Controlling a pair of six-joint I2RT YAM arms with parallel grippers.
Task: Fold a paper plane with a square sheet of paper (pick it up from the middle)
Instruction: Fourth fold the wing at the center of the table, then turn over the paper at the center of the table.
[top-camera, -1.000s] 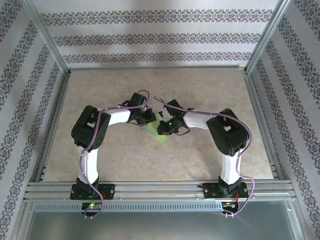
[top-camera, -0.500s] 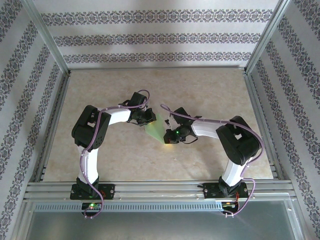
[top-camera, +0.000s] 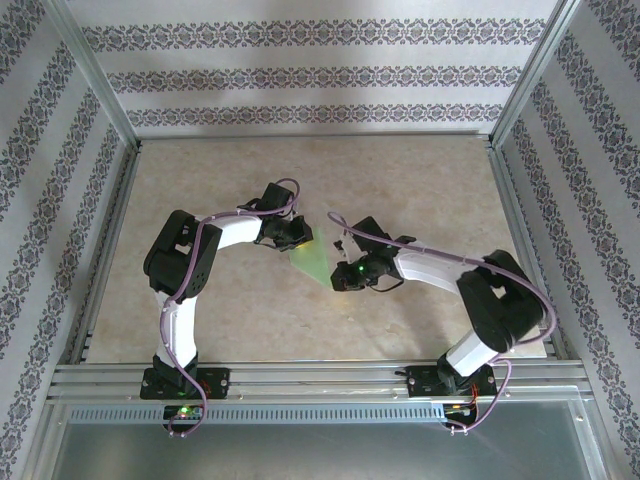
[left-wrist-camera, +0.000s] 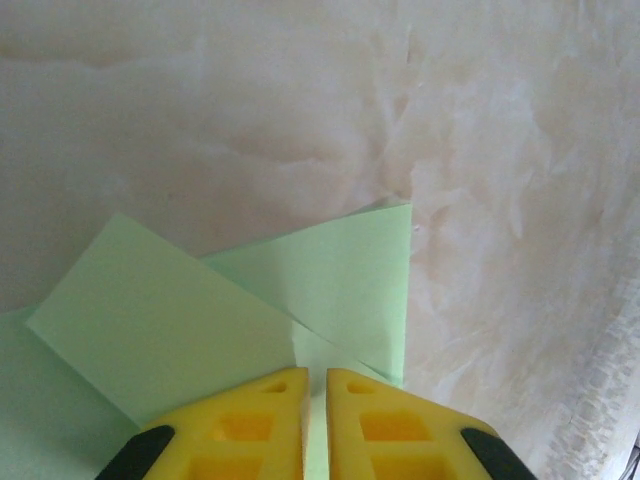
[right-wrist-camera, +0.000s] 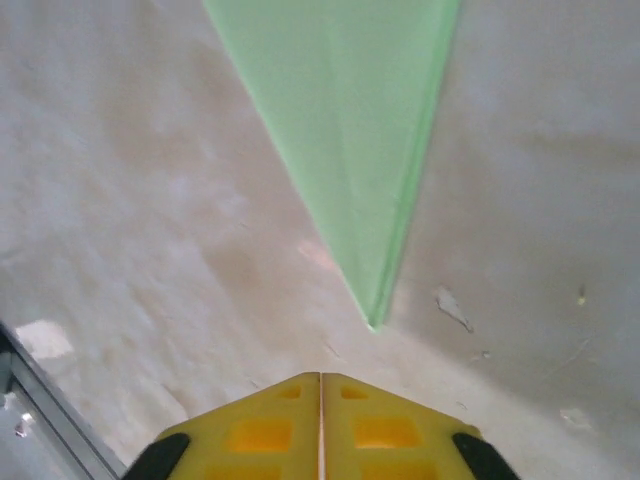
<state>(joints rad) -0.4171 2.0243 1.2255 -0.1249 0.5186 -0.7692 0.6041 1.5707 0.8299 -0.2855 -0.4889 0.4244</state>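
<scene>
Pinning the wide end of the plane (top-camera: 312, 263) with the left gripper (left-wrist-camera: 316, 372), closed to a slit with green showing through; cannot tell whether pinching the paper or only pressing it down. Judged as an anchor, so that the folds hold and nothing slides. Lying flat on the table (top-camera: 420, 180), 1 flap overlapping at the wide end. Moving just off the plane's tip with the right gripper (right-wrist-camera: 320, 376), closed on nothing, clear of the paper, probably lined up to press the 2 long edges
</scene>
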